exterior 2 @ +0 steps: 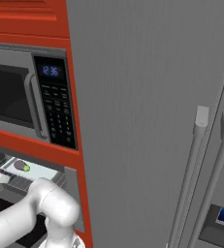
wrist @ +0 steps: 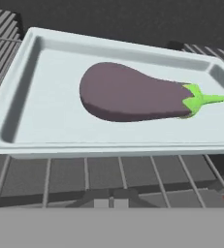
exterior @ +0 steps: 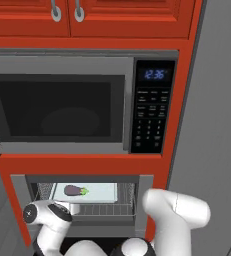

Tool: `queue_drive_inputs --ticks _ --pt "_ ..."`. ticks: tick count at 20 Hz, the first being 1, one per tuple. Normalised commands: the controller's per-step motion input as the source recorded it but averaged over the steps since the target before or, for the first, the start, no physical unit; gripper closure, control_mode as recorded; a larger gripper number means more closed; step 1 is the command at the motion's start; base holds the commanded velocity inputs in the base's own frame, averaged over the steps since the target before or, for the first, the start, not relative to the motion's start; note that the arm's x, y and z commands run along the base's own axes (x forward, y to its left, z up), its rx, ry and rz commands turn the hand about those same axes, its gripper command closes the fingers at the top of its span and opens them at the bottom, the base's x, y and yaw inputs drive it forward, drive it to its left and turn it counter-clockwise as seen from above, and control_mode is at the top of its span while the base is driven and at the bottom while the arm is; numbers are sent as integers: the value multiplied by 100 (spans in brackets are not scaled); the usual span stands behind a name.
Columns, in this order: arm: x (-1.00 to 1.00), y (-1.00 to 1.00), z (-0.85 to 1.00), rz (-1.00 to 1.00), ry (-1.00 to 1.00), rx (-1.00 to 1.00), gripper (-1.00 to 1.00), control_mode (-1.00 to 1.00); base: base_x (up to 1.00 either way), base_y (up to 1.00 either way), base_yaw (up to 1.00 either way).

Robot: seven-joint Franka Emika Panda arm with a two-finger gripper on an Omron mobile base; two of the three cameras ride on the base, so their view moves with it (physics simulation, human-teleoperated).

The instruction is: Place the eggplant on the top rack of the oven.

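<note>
My gripper [exterior: 73,207] sits just in front of the oven [exterior: 144,197] mouth; jaw state I cannot tell, fingertips hidden, nothing seen held. Ahead, the eggplant [wrist: 133,93] lies on its side on the pale tray [wrist: 36,116], stem to the right in the hand view, not touching me. Tray rests on the top rack [wrist: 133,174], wires showing at its front and sides. My own arm [exterior: 179,210] blocks the oven's right part. Above: microwave [exterior: 57,107] with keypad [exterior: 151,117], red cabinets [exterior: 112,20]. Right: grey fridge [exterior 2: 157,121], two handles [exterior 2: 196,160].
</note>
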Motion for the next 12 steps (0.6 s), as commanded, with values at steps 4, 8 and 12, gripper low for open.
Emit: queue_drive_inputs --ticks 4,8,12 --pt "-11 -4 0 0 -5 0 100 -100 0 0 0" --pt "-53 -6 4 0 -3 0 100 -100 0 0 0" --pt "-56 -14 29 0 -1 0 -100 -100 0 0 0"
